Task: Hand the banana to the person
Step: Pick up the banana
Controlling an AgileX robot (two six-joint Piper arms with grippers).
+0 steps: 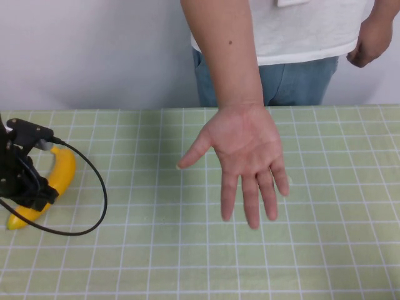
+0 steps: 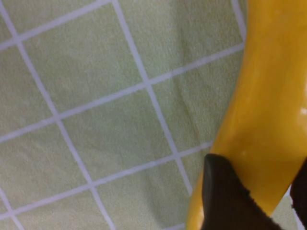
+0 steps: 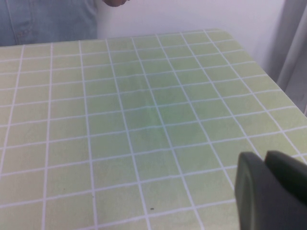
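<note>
A table (image 1: 325, 250) covered by a pale green cloth with a white grid filled the high view. The person (image 1: 294, 44), in a white T-shirt and blue jeans, stood at the far edge, with one open hand (image 1: 247, 159) extended palm-up over the middle of the table and the other hanging at the side. The left gripper (image 1: 31, 178), black with a looping cable (image 1: 94, 206), sat near the left edge and was clamped on the banana (image 1: 53, 184); in the left wrist view a dark finger (image 2: 223, 199) pressed against the yellow peel. The banana lay near the left edge, well apart from the open hand. The right gripper (image 3: 271, 191) appeared only as a dark shape in the right wrist view, above the cloth near a far corner; whether it was parted or closed could not be determined.
</note>
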